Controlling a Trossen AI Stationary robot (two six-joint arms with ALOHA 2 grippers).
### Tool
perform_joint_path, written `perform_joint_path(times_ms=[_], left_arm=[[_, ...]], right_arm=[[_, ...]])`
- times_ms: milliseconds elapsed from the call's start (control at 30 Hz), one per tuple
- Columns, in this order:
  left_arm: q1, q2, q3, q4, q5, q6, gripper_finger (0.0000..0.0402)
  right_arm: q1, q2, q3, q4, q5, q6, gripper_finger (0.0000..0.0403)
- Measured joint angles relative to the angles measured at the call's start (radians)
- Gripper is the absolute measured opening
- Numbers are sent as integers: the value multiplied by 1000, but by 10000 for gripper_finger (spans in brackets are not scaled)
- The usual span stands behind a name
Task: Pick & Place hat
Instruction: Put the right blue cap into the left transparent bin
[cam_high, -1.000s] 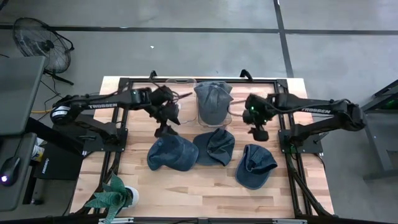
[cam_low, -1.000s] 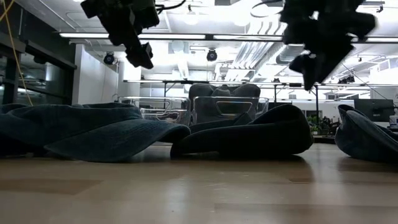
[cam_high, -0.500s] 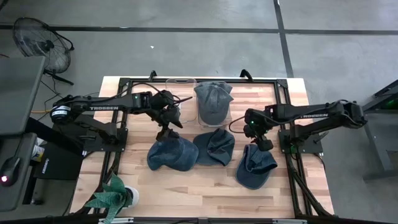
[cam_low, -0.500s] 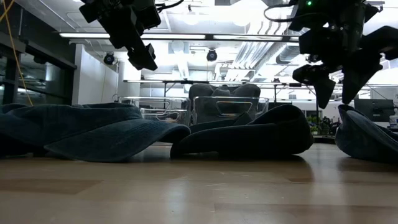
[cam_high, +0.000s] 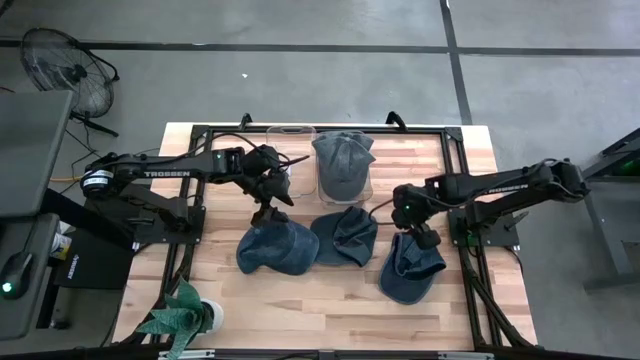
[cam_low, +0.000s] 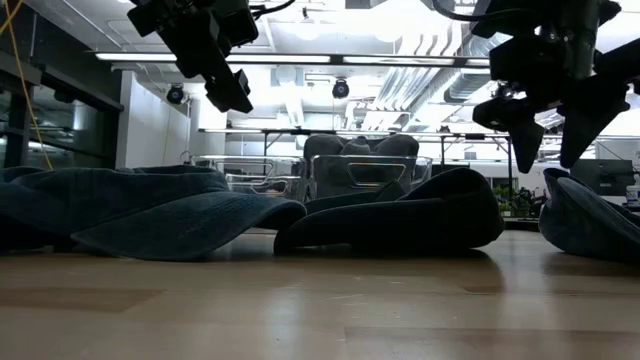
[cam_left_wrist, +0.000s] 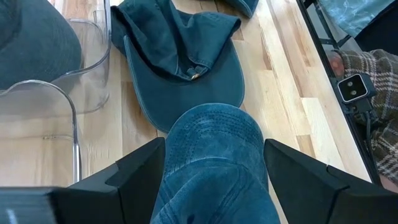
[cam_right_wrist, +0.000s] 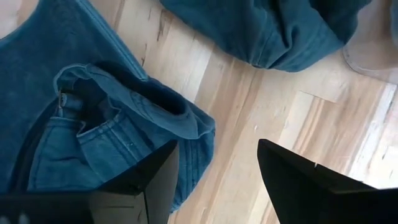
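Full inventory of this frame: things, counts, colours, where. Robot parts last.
Hats on the table: 3, dark blue; left hat, middle hat, right hat, in a row along the near half.
Hat in bin: 1, grey-blue, in the right clear bin.
Clear bins: 2, transparent, side by side at the far edge; the left bin looks empty.
Table: 1, light wood, black frame on top.
Plant: 1, green, white pot, near-left corner.
Fan: 1, black, on the floor far left.
Left tool: 1, dark, open, above the left hat.
Right tool: 1, dark, open, over the right hat's far edge.
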Motion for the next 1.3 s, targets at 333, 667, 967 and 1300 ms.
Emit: perform_joint_path(times_ms=[333, 667, 967, 1300], left_arm=[[0, 0, 0, -1, 1, 0, 271], [0, 0, 0, -2, 2, -1, 271], [0, 0, 0, -1, 2, -4, 271], [0, 0, 0, -1, 2, -8, 271]], right_arm=[[37, 88, 0, 25, -13, 7, 213], [48, 129, 0, 82, -85, 67, 213], [66, 129, 0, 95, -101, 59, 197], [87, 130, 0, 96, -97, 75, 176]])
